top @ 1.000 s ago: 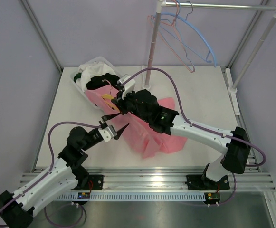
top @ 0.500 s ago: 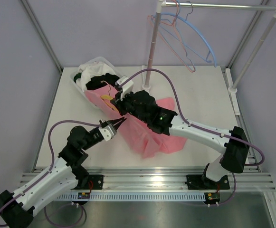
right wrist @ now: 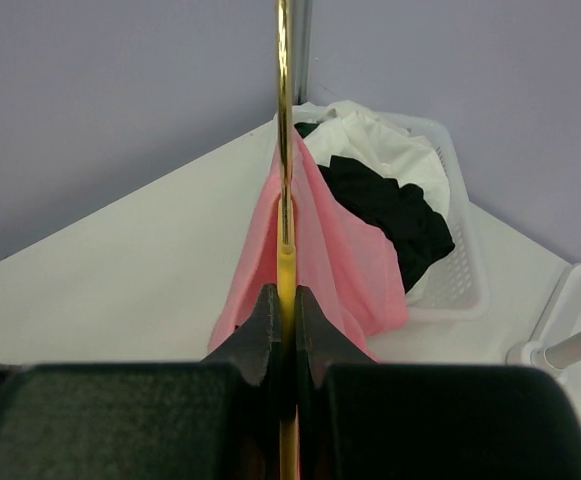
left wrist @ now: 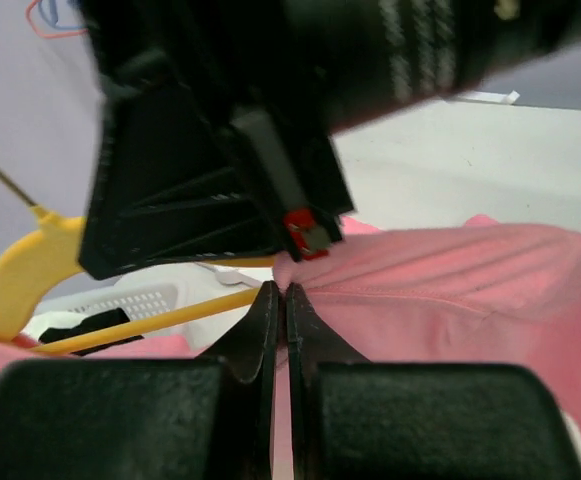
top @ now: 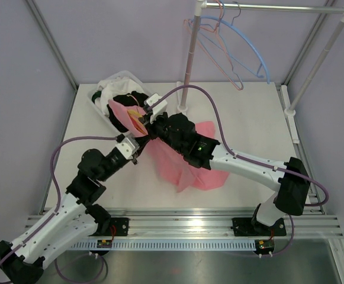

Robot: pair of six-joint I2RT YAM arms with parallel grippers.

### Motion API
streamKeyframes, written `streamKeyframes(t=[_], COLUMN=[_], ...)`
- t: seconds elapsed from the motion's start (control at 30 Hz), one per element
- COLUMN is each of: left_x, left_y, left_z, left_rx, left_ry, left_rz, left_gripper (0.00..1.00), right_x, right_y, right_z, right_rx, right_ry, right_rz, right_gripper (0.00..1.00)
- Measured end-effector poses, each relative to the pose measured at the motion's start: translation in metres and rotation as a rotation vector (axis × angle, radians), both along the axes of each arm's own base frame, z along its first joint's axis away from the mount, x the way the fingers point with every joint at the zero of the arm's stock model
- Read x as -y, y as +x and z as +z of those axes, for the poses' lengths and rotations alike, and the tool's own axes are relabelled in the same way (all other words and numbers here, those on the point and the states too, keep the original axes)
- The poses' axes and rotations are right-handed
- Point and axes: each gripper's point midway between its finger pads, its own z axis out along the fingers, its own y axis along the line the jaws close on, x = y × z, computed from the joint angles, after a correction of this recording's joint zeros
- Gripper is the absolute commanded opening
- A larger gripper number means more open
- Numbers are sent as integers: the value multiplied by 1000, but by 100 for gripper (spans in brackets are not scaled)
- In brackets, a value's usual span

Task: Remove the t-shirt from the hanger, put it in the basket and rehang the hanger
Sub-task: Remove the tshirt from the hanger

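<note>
1. While its far-left end is held up off the table (top: pixel 248 118), the pink t-shirt (top: pixel 186 165) trails right and near across the middle.
2. Clamped on the yellow hanger (right wrist: pixel 284 150): right gripper (right wrist: pixel 286 300); shirt hangs down both sides.
3. Pinched shut on shirt fabric: left gripper (left wrist: pixel 279 300), just near-left of the right one.
4. White basket (top: pixel 93 96) of clothes sits far left, beside the shirt.

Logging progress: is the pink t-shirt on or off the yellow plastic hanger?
On: the pink t-shirt drapes both sides of the yellow plastic hanger.
</note>
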Motion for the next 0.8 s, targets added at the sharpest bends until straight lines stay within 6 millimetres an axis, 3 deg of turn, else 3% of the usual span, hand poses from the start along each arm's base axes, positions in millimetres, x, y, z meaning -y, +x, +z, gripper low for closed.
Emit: streamKeyframes(t=[0.17,0.53,0.8], left_x=[-17,-41,-65], left_y=[15,37,47], left_z=[18,2,1], left_rx=[-78,-313,-417], left_ry=[-64,-159,-256], left_rz=[55,67,83], left_gripper=[0,0,0], right_x=[1,-6,-10], right_y=[3,21,26], right_z=[3,-14,-13], right_rx=[23,34,38], right_ry=[4,-29,-26], right_rz=[-12,-81,-94], right_gripper=[0,0,0])
